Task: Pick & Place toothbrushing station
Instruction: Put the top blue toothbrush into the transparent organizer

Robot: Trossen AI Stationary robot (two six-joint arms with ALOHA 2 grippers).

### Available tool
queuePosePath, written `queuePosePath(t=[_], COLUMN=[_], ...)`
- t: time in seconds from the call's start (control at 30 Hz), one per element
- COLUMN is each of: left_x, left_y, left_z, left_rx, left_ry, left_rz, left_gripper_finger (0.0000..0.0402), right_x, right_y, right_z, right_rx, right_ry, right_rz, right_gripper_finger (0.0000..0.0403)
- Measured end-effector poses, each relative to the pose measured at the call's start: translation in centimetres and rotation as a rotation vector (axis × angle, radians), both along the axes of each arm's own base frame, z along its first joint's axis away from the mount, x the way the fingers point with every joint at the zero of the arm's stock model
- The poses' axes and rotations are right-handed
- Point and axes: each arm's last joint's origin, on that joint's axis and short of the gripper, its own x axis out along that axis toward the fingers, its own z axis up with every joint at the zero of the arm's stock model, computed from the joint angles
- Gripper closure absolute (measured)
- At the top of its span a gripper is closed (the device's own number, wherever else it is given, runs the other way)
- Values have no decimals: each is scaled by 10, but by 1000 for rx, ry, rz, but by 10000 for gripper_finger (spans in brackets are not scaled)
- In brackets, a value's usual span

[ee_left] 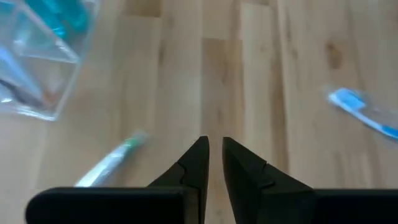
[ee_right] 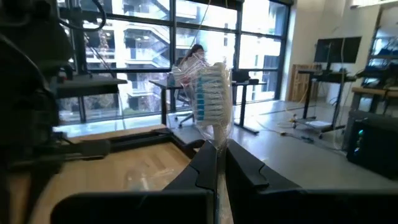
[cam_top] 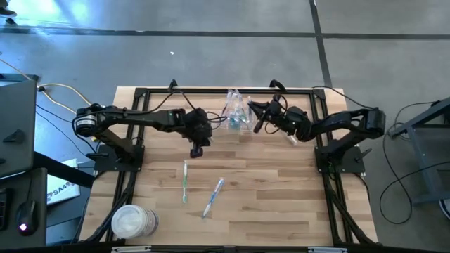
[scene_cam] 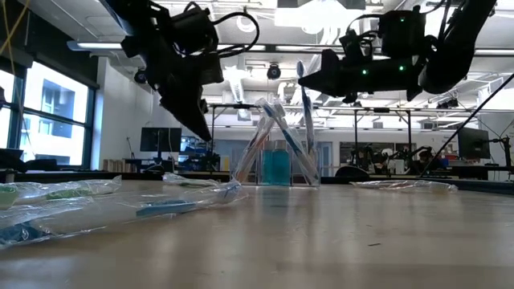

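Note:
A clear plastic cup point(cam_top: 238, 116) stands near the table's far edge with several wrapped toothbrushes leaning in it; it also shows in the low view point(scene_cam: 277, 164). My right gripper point(cam_top: 257, 124) is beside and above the cup, shut on a wrapped toothbrush point(scene_cam: 303, 96). My left gripper point(cam_top: 198, 150) hangs over bare table to the cup's near left, fingers slightly open and empty, as the left wrist view point(ee_left: 214, 146) shows. A green toothbrush point(cam_top: 185, 181) and a blue toothbrush point(cam_top: 213, 197) lie flat on the table nearer the front. My right gripper pinches the wrapped toothbrush between its two fingers, just below the bristle head point(ee_right: 214, 134). The fingers come about level from the table's right and lie across the brush. The brush stands upright, head point(scene_cam: 299, 71) up, its lower part reaching down toward the cup; whether it rests there I cannot tell.
A round tub with a white lid sits at the table's near left corner. Crumpled clear wrappers point(scene_cam: 56, 197) lie at the left in the low view. A black frame point(cam_top: 211, 90) runs along the table's far edge and down both sides.

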Motion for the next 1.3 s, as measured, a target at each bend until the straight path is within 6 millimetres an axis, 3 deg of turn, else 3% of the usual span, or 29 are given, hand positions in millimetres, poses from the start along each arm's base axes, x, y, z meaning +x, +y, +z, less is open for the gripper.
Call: queuePosePath(t=[0.47, 0.9, 1.3], left_x=[4, 5, 5], left_y=[-3, -3, -3], left_z=[3, 4, 4], left_rx=[-119, -116, -115], left_ry=[-81, -89, -87], left_rz=[-50, -51, -53], left_gripper_finger=[355, 355, 355], right_x=[-5, 5, 10], right_y=[-12, -16, -4], right_z=[-1, -32, -49], right_rx=[-47, 58, 179], right_ry=[37, 84, 186], right_rz=[-60, -25, -3], right_gripper_finger=[397, 398, 398])
